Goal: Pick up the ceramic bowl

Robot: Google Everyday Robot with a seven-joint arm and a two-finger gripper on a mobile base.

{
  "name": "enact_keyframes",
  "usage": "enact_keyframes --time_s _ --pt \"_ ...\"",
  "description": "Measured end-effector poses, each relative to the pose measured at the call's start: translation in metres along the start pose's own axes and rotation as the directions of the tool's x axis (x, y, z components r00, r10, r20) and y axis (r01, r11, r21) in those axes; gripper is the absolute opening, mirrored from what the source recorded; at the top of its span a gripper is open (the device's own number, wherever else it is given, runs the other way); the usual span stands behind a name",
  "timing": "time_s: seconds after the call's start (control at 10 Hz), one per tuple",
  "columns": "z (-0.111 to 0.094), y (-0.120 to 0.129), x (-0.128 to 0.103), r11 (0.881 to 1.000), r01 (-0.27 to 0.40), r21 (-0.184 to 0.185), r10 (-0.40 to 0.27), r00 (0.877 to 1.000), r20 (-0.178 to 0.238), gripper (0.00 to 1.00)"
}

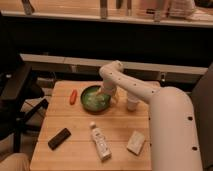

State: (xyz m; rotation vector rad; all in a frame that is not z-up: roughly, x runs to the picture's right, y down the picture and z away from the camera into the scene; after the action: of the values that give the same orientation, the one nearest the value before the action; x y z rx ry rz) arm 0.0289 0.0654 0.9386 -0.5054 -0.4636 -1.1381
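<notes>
The ceramic bowl [93,98] is round and green with a dark rim and a paler mottled inside. It sits on the wooden table [75,125] at the back middle. My white arm reaches in from the right and bends down over it. My gripper [106,93] is at the bowl's right rim, partly inside the bowl. A small white cup [132,103] stands just right of the bowl, beside the arm.
An orange-red carrot-like object [73,96] lies left of the bowl. A black remote-like object [59,138] lies at the front left, a white bottle [100,141] lies at the front middle, and a pale block [136,142] lies at the front right. A black chair [17,95] stands to the left.
</notes>
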Motion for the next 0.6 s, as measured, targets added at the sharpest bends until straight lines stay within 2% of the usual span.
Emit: enact_keyframes --time_s 0.6 --pt "0.0007 -0.0011 -0.0004 1.000 0.008 -0.004 -0.008 1.000 -0.001 0.80"
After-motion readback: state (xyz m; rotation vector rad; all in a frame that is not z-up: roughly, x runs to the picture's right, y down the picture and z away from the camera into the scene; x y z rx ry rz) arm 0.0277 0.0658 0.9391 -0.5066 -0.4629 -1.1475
